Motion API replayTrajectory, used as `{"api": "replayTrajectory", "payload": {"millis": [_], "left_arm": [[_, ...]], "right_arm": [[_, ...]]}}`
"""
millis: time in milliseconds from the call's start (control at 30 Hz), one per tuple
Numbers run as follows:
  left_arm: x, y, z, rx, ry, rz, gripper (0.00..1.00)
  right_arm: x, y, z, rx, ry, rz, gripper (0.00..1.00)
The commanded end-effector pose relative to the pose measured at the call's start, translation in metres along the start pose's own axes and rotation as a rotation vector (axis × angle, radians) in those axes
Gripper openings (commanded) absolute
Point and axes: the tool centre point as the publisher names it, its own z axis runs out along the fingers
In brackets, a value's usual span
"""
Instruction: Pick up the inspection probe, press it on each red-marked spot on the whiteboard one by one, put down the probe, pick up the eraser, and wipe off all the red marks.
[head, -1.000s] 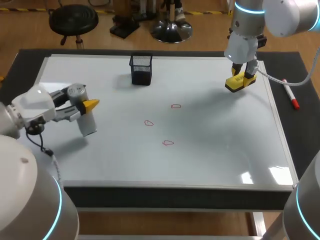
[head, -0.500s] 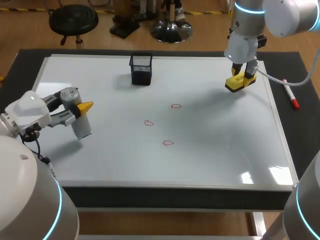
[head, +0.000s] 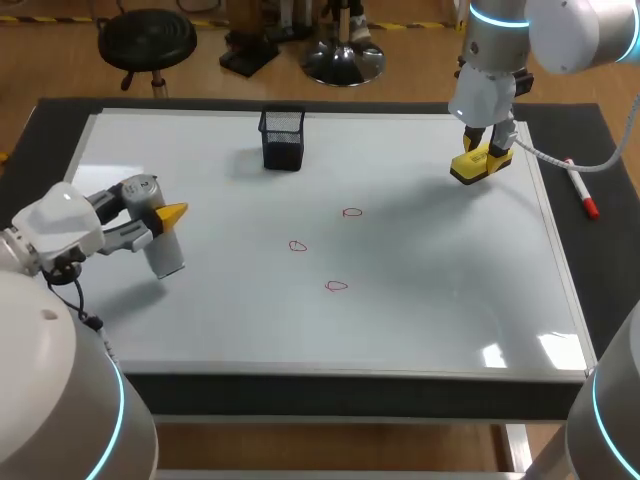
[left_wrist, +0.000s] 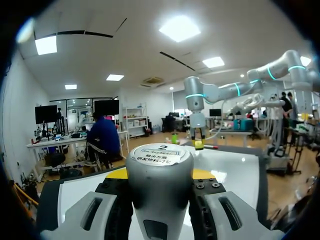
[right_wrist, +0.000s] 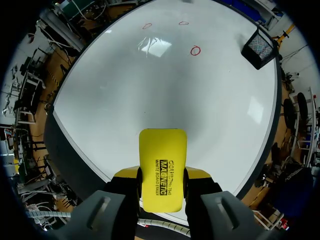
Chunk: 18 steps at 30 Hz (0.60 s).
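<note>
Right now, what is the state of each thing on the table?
inspection probe, gripped in left tool
eraser, gripped in right tool
left tool, shut
right tool, shut
red marks, all three unwiped
mesh cup, upright
marker, lying beside the whiteboard

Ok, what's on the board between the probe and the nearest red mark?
Nothing. In the head view the whiteboard is bare from the probe across to the nearest red mark.
</note>
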Motion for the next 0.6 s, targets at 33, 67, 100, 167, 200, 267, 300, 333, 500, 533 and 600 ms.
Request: {"api": "replayTrajectory", "payload": {"millis": [33,67,100,167,200,267,300,333,500,533,600], "left_arm": [[0.0,-0.001,0.002,-0.003,-0.005,0.0,0.0],[0.0,-0.001,0.002,-0.003,-0.005,0.0,0.0],[0.0,-0.001,0.002,-0.003,-0.005,0.0,0.0],[0.0,-0.001,0.002,-0.003,-0.005,0.0,0.0],[0.0,-0.001,0.002,-0.003,-0.005,0.0,0.0],[0.0,-0.001,0.002,-0.003,-0.005,0.0,0.0],[0.0,-0.001,0.002,-0.003,-0.005,0.0,0.0],[0.0,-0.001,0.002,-0.003,-0.005,0.0,0.0],[0.0,-0.001,0.002,-0.003,-0.005,0.0,0.0],[0.0,-0.001,0.002,-0.003,-0.005,0.0,0.0],[0.0,-0.001,0.002,-0.003,-0.005,0.0,0.0]], "right_arm": [[0.0,0.011,-0.002,0.026,0.012,-0.039,0.0],[0.0,0.016,-0.003,0.03,0.017,-0.048,0.0],[-0.001,0.02,-0.003,0.029,0.01,-0.06,0.0],[-0.001,0.031,-0.004,0.04,0.019,-0.087,0.0],[-0.002,0.038,-0.004,0.047,0.023,-0.101,0.0],[-0.005,0.051,-0.004,0.054,0.026,-0.134,0.0],[-0.007,0.059,-0.004,0.066,0.036,-0.153,0.0],[-0.008,0.068,-0.004,0.071,0.037,-0.169,0.0],[-0.018,0.11,-0.003,0.073,0.025,-0.265,0.0],[-0.02,0.118,-0.004,0.076,0.025,-0.289,0.0],[-0.023,0.134,-0.004,0.076,0.017,-0.328,0.0]]}}
